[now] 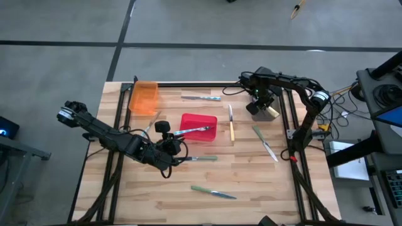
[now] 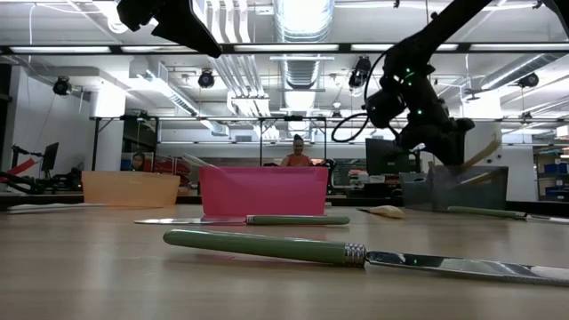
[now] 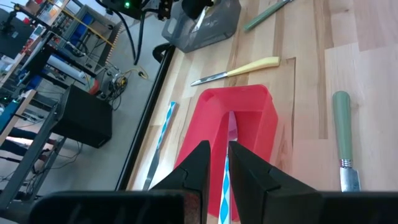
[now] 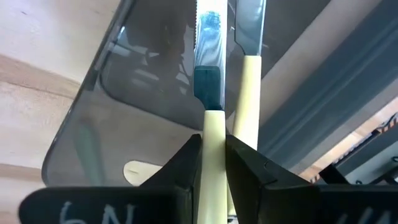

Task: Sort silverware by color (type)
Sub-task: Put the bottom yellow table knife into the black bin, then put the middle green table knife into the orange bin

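My left gripper (image 1: pixel 171 139) is shut on a utensil with a blue-and-white handle (image 3: pixel 226 186), just left of the red bin (image 1: pixel 200 127). The utensil's silver end (image 3: pixel 232 124) reaches over the bin's inside. My right gripper (image 1: pixel 260 100) points down over the grey bin (image 1: pixel 269 112) at the far right, shut on a yellow-handled knife (image 4: pixel 213 162). That knife's serrated blade (image 4: pixel 208 31) hangs inside the bin. A second yellow-handled utensil (image 4: pixel 247 93) stands in the bin beside it. My left gripper pinches the blue-and-white handle (image 3: pixel 225 171) between its two fingers, which lie along it. They come slanting down from the table's left. The utensil is lifted, its metal end pointing into the red bin. My right gripper pinches the knife's yellow handle (image 4: pixel 213 134) between its two fingers from above. The knife hangs slanted, blade down inside the grey bin; whether the tip rests on the bottom I cannot tell.
An orange bin (image 1: pixel 143 97) stands at the far left. Loose on the table lie a blue-handled utensil (image 1: pixel 201 98), a yellow-handled knife (image 1: pixel 231 123) right of the red bin, and three green-handled knives (image 1: pixel 265 143), (image 1: pixel 200 159), (image 1: pixel 213 192).
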You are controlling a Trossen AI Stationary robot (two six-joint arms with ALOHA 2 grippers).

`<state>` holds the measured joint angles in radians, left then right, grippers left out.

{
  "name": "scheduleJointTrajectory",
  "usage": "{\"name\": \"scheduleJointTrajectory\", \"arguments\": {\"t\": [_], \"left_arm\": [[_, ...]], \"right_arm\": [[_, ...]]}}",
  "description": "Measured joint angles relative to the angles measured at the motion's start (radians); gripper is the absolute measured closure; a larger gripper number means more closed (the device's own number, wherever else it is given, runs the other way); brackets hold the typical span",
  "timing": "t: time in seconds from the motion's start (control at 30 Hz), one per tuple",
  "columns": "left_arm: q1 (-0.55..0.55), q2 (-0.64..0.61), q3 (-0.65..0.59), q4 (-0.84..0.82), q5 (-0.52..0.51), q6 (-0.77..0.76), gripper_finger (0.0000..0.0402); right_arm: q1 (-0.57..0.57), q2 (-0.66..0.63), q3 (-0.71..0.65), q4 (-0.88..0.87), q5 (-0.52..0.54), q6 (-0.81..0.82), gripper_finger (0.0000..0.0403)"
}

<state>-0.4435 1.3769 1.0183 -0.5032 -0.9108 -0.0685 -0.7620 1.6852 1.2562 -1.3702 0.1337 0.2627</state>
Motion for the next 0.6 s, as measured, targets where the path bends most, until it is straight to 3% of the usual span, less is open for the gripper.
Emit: {"name": "scheduleJointTrajectory", "arguments": {"t": [0.27, 0.6], "left_arm": [[0.0, 0.0, 0.0, 0.0, 0.0, 0.0, 0.0363], [0.0, 0.0, 0.0, 0.0, 0.0, 0.001, 0.0363]], "right_arm": [[0.0, 0.0, -0.005, 0.039, 0.0, -0.002, 0.0343], [0.0, -0.004, -0.005, 0.041, 0.0, -0.002, 0.0277]]}}
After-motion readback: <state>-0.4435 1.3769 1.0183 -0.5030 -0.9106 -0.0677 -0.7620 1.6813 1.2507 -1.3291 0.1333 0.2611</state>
